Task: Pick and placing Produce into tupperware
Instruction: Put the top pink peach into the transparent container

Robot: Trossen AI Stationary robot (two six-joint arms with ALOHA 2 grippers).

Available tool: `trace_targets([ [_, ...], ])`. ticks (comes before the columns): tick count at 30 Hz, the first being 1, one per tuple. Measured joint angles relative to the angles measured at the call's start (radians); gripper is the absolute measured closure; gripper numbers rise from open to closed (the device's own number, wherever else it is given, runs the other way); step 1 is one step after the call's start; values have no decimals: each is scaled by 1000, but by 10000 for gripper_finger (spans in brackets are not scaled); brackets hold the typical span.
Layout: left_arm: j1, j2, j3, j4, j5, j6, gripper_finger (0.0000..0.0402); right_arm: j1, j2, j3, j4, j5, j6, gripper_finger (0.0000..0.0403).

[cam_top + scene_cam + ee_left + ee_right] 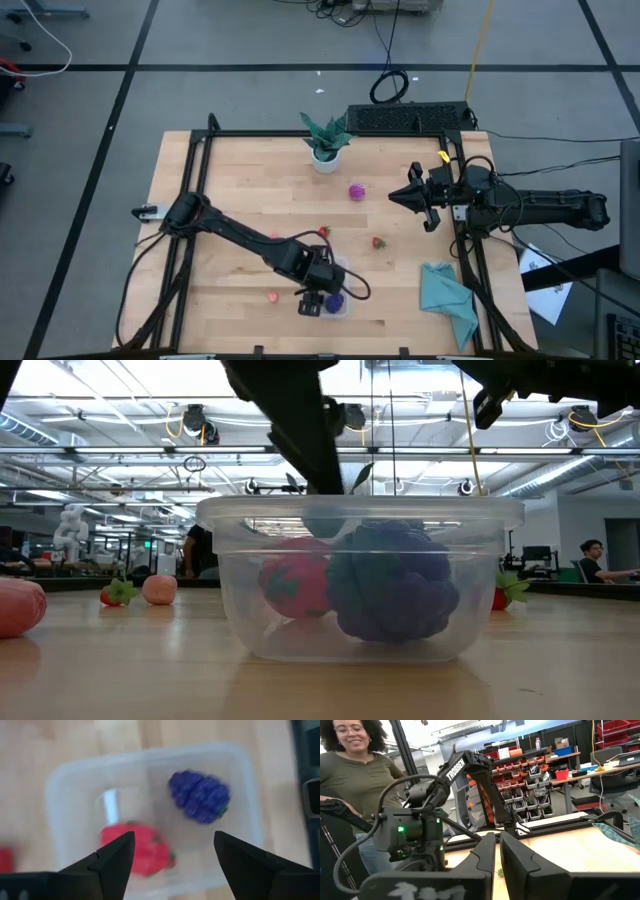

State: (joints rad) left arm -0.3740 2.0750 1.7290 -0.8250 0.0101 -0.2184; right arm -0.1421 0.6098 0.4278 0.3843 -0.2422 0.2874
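The clear tupperware (pixel 338 290) (pixel 360 575) (pixel 150 815) stands near the table's near edge. Inside it lie a dark purple berry (pixel 200 796) (pixel 392 585) and a red strawberry (pixel 137 847) (pixel 297 582). My left gripper (pixel 312 300) (pixel 174 837) hovers open right above the container and touches nothing. Loose on the table lie a magenta piece (pixel 357 191), two red strawberries (pixel 378 241) (pixel 323 232) and two pinkish pieces (pixel 273 296). My right gripper (pixel 398 197) (pixel 497 845) waits shut over the table's right side, fingers pointing left.
A green potted plant in a white pot (pixel 325 142) stands at the far edge. A teal cloth (pixel 447 297) lies at the near right corner. A black frame (pixel 200 200) borders the wooden top. A person (pixel 357 775) stands beyond the table in the right wrist view.
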Motion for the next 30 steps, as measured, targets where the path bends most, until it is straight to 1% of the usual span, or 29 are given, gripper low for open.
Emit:
trace_targets([
  [10, 2, 0, 77, -227, -147, -12, 126, 0, 0, 0, 0, 0, 0, 385],
  [18, 2, 0, 79, -435, -252, -89, 127, 0, 0, 0, 0, 0, 0, 385],
  [21, 2, 0, 79, -469, -277, -109, 129, 0, 0, 0, -1, 0, 0, 385],
  [26, 0, -19, 62, -483, -282, -116, 127, 0, 0, 0, -2, -3, 33, 385],
  [30, 3, -74, -6, -491, -282, -135, 133, 0, -1, 0, -2, -55, 46, 385],
])
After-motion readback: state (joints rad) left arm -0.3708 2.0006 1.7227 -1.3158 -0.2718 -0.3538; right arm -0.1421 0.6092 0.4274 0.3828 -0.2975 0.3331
